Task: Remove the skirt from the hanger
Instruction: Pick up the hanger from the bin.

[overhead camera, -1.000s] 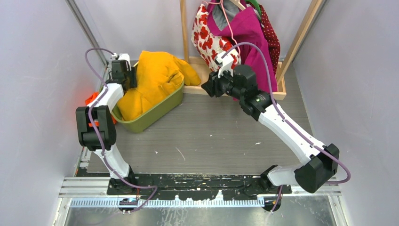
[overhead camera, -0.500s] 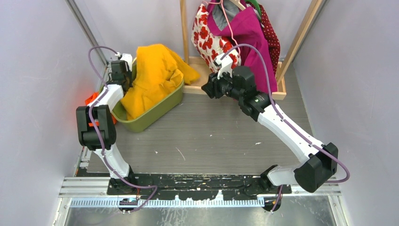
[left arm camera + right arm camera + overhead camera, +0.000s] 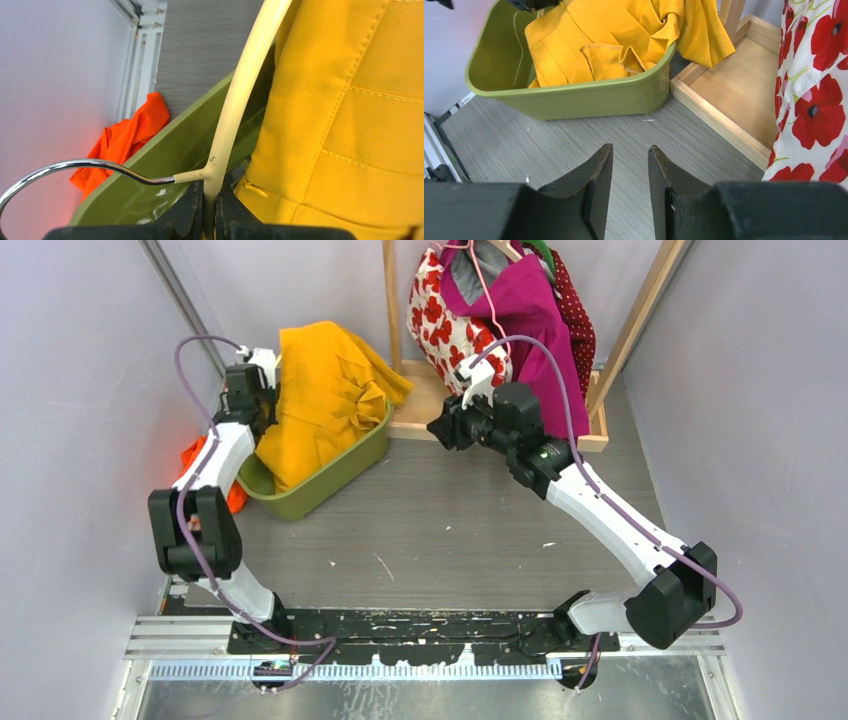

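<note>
Skirt (image 3: 320,405) drapes into green bin (image 3: 352,462), left jaws clamped on its cream hanger (image 3: 235,100), right jaws slightly parted.

Crumpled yellow skirt (image 3: 320,405) slumps into the green bin (image 3: 335,478), a cream, chrome-hooked hanger (image 3: 234,97) against its edge.

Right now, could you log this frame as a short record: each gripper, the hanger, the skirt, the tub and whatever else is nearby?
left gripper: shut on the hanger, just below its metal hook
right gripper: open, empty, near the clothes rack
skirt: yellow, against the hanger's arm, bunched in the tub
tub: green, holding the skirt
skirt off hanger: cannot tell
other: orange cloth beside the tub by the wall
</note>
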`<state>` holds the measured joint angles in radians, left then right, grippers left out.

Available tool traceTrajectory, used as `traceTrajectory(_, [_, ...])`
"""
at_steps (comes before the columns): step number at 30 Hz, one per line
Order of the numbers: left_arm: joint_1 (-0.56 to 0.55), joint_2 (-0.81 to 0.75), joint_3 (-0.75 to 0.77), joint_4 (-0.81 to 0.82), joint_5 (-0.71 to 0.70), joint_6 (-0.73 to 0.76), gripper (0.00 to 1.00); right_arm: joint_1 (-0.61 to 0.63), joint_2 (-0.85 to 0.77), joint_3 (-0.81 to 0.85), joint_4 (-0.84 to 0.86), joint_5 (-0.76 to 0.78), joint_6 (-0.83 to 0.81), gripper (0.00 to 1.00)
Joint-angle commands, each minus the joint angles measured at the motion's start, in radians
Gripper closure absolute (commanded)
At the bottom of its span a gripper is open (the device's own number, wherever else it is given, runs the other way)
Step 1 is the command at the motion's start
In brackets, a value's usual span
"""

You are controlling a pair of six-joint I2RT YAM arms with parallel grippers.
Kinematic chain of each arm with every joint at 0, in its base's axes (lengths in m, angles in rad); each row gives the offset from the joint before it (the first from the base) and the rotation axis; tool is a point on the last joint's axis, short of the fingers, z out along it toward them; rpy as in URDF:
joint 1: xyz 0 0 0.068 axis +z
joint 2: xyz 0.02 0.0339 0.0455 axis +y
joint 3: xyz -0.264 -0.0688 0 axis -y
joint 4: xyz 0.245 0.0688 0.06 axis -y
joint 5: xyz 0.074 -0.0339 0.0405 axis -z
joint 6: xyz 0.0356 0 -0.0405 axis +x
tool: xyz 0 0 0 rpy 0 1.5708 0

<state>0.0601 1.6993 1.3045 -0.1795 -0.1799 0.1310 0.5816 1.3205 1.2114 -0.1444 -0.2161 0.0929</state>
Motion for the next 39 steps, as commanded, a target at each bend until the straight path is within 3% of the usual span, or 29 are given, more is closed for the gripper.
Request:
traceTrajectory(1, [-0.006,-0.252,0.071,0.025,0.032,-0.049,1.00,0.006,-0.005,0.016,0.090,-0.030,0.033,0.63])
traceTrajectory(11, [-0.006,-0.547,0.156,-0.031,0.134,-0.127,1.00,0.006,0.029,0.043,0.114,-0.072,0.075,0.64])
traceTrajectory(18, [-0.024,-0.586,0.148,0.030,0.189,-0.237,1.00,0.030,0.137,0.178,0.130,-0.202,0.161,0.60])
traceTrajectory(24, [-0.059,-0.639,0.149,0.007,0.308,-0.303,1.00,0.144,0.216,0.341,0.060,-0.170,0.103,0.59])
traceTrajectory(30, [-0.103,-0.691,0.342,-0.140,0.487,-0.247,1.00,0.190,0.221,0.504,-0.076,-0.085,-0.007,0.57])
traceTrajectory(39, [-0.112,-0.771,0.545,-0.236,0.682,-0.283,1.00,0.200,0.113,0.526,-0.156,0.002,-0.082,0.55])
